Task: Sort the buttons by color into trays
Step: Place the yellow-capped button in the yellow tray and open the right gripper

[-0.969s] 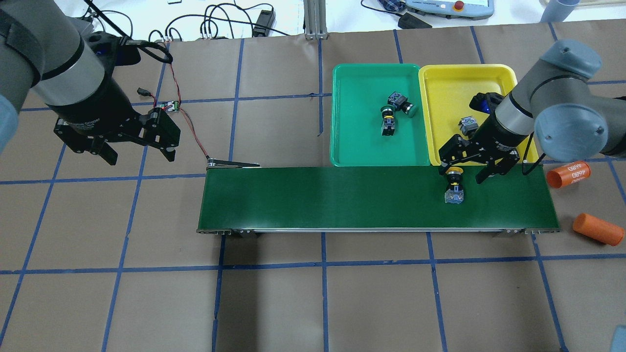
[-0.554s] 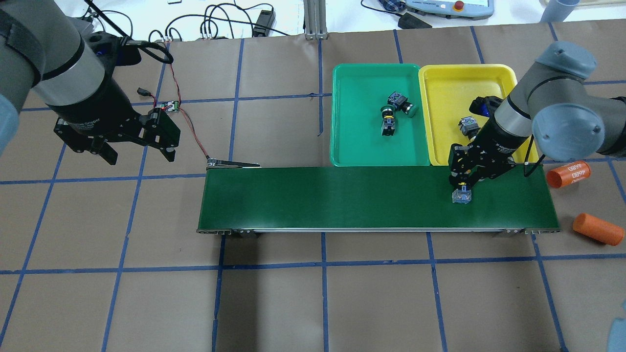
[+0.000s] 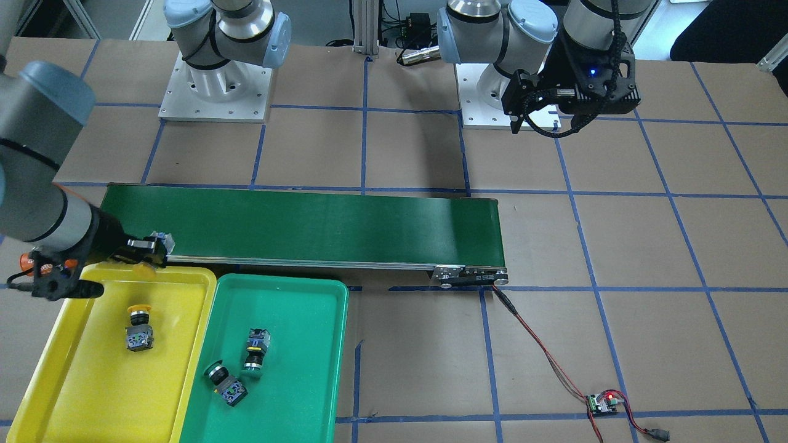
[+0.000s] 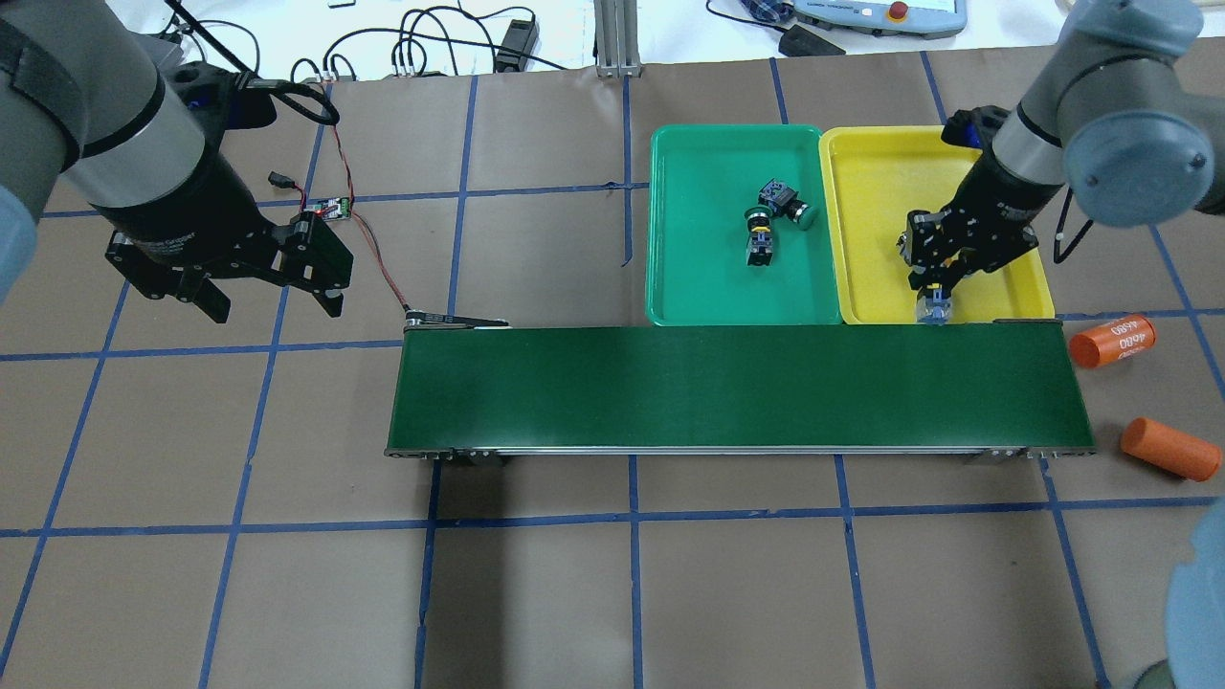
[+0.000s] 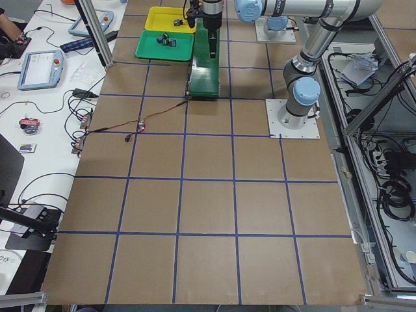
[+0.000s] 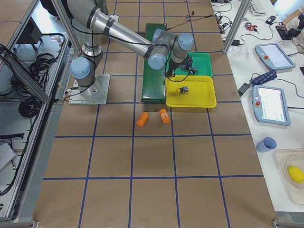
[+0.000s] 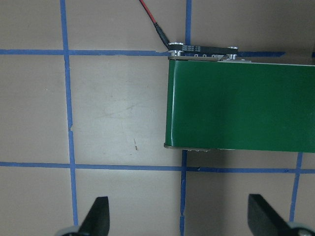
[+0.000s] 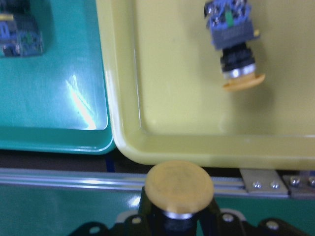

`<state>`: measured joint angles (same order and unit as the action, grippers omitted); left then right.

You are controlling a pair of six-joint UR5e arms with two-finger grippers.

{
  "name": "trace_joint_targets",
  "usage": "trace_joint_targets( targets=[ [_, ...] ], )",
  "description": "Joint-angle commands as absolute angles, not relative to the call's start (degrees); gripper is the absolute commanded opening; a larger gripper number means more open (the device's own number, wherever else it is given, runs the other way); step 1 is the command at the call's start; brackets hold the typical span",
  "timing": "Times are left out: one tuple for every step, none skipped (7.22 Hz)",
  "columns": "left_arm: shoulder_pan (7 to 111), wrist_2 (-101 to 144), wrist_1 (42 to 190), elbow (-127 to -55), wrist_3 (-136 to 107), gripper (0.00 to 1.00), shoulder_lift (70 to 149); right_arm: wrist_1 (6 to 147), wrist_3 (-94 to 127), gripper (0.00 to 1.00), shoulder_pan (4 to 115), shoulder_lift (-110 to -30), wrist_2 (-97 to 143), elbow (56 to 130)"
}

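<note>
two green buttons point(image 4: 785, 204): lying touching each other in the green tray point(image 4: 699, 277), toward its 3 o'clock side.
one yellow button point(image 8: 235, 44): lying on its side in the yellow tray point(image 4: 880, 163).
held yellow button point(image 4: 934, 308): pinched in the right claw point(image 4: 936, 287), cap sideways, over the yellow tray's 6 o'clock rim, just beside the conveyor belt point(image 4: 727, 388).
left claw point(image 4: 276, 306): fingers spread wide, over bare tabletop point(image 4: 574, 574) at the belt's 10 o'clock.
</note>
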<state>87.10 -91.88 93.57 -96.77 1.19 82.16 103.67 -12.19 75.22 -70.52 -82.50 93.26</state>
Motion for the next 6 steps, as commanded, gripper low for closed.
trace_joint_targets(
  targets=[
    [87.1, -91.8, 93.5, -96.8, 1.2, 1.00, 82.3, 104.4, -10.6, 0.54, 76.5, -61.7, -80.6, 81.9],
    [87.1, -91.8, 93.5, -96.8, 1.2, 1.00, 82.2, 104.0, -9.1, 1.00, 76.4, -60.5, -80.8, 82.3],
    [87.1, -91.8, 93.6, -96.8, 1.2, 1.00, 82.2, 103.8, -9.0, 1.00, 76.5, -60.9, -80.9, 83.0],
    [87.1, -91.9, 93.6, -96.8, 1.2, 1.00, 82.2, 103.8, -8.9, 1.00, 76.5, -62.1, -81.9, 82.2],
    [87.1, -91.9, 93.6, -96.8, 1.2, 1.00, 82.3, 101.8, -8.8, 1.00, 77.0, -68.8, -85.7, 83.4],
    [87.1, -91.9, 93.6, -96.8, 1.2, 1.00, 82.3, 97.8, -8.8, 1.00, 79.2, -77.4, -89.1, 86.7]
  ],
)
